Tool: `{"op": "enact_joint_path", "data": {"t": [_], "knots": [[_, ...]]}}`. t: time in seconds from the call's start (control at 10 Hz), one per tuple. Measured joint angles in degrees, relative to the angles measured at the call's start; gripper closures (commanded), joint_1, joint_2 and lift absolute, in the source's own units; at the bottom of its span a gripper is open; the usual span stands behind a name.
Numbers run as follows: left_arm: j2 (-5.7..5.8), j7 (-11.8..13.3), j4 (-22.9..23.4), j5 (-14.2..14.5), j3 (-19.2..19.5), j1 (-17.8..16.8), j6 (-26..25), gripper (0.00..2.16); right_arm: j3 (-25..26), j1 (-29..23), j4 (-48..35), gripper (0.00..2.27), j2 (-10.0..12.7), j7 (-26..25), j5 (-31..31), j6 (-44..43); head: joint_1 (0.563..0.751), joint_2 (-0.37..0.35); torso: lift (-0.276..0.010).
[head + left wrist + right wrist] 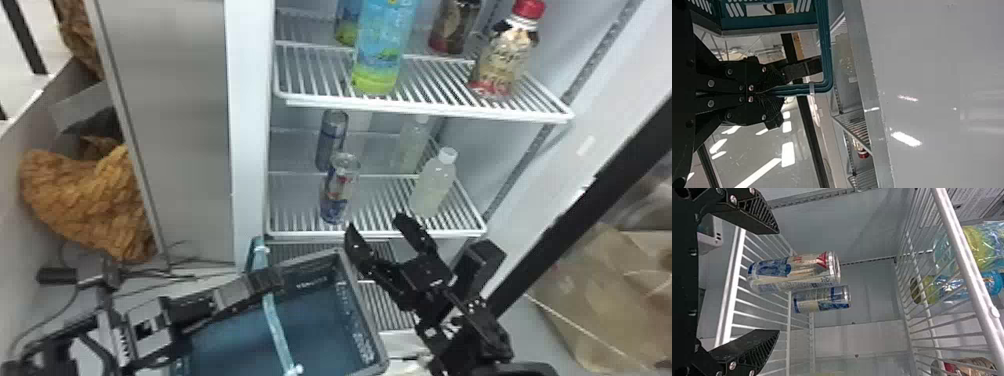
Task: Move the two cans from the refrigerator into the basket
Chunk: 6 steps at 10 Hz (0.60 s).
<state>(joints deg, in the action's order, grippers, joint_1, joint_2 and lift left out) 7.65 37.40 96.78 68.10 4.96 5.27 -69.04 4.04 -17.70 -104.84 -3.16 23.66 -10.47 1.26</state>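
Two cans stand on the middle refrigerator shelf: the front can (pixel 340 188) near its front edge, the rear can (pixel 331 140) behind it. My right gripper (pixel 374 226) is open just in front of that shelf, right of the front can. In the right wrist view, the front can (pixel 794 272) and rear can (pixel 821 299) lie beyond my right gripper (pixel 778 281), nothing between its fingers. My left gripper (pixel 272 280) holds the basket (pixel 382 345) by its handle; in the left wrist view my left gripper (pixel 766 93) is shut on the teal handle (pixel 825 51).
A pale bottle (pixel 433 185) stands right of the cans on the same shelf. The upper shelf (pixel 425 111) carries several bottles, overhanging the cans. The refrigerator's left frame (pixel 250 125) rises beside the shelves; a brown woven thing (pixel 90 200) is at far left.
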Motion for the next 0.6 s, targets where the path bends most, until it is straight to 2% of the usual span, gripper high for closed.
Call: {"op": "enact_joint_path", "data": {"t": [0.6], "knots": [[-0.02, -0.01, 0.00, 0.04, 0.11, 0.21, 0.00, 1.21, -4.18, 8.91, 6.06, 0.15, -0.66, -3.31, 1.99, 2.22, 0.695, -0.174, -0.219]]}}
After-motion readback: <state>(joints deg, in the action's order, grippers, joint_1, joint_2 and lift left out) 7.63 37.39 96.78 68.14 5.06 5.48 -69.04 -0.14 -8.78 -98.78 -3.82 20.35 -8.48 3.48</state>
